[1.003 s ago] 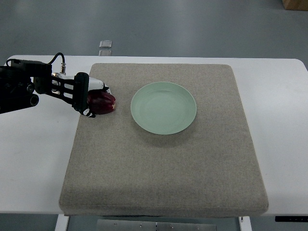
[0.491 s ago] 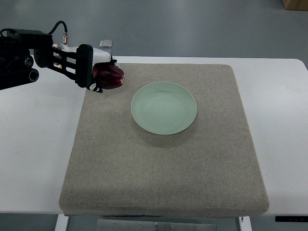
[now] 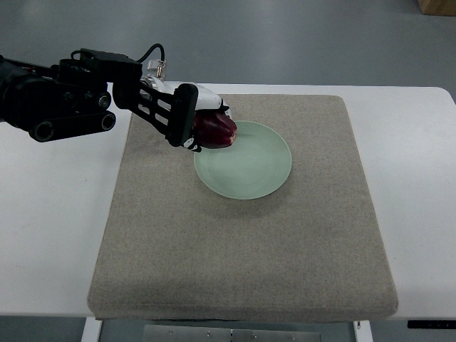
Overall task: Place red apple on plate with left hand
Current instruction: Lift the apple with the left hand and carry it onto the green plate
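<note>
The left hand [image 3: 191,122], fingers curled around the red apple [image 3: 215,130], is hanging over the plate's [image 3: 253,171] upper-left rim, with the plate's centre lying toward the lower right.

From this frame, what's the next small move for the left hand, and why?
Probably carry the red apple a bit further toward the plate's middle, then lower it and let go. The left hand is closed on the apple, which sits over the upper-left rim of the green plate, not its centre; whether it touches the plate can't be told.
</note>
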Action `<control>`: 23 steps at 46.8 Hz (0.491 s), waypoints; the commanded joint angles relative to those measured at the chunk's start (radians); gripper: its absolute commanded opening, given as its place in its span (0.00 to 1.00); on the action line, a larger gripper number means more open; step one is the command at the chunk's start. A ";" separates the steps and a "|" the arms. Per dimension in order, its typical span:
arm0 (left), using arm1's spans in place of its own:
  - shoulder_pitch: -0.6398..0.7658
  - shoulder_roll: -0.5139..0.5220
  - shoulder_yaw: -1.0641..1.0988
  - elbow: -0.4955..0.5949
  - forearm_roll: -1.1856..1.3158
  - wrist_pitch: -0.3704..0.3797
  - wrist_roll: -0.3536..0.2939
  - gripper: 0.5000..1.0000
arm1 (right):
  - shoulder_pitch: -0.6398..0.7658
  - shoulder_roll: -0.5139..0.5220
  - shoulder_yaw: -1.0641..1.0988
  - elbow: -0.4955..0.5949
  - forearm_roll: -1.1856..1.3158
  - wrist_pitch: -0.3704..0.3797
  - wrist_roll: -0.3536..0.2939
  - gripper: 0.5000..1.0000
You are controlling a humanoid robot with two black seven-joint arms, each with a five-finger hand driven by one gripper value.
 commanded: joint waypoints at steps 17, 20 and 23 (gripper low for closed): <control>0.044 -0.140 -0.001 0.064 0.000 0.002 -0.004 0.02 | 0.000 0.000 0.000 0.000 0.000 0.000 0.000 0.86; 0.056 -0.141 -0.001 0.065 0.000 0.002 -0.003 0.08 | 0.000 0.000 0.000 0.000 0.000 0.000 0.000 0.86; 0.064 -0.141 -0.001 0.070 0.000 0.002 -0.003 0.16 | 0.000 0.000 0.000 0.002 0.000 0.000 0.000 0.86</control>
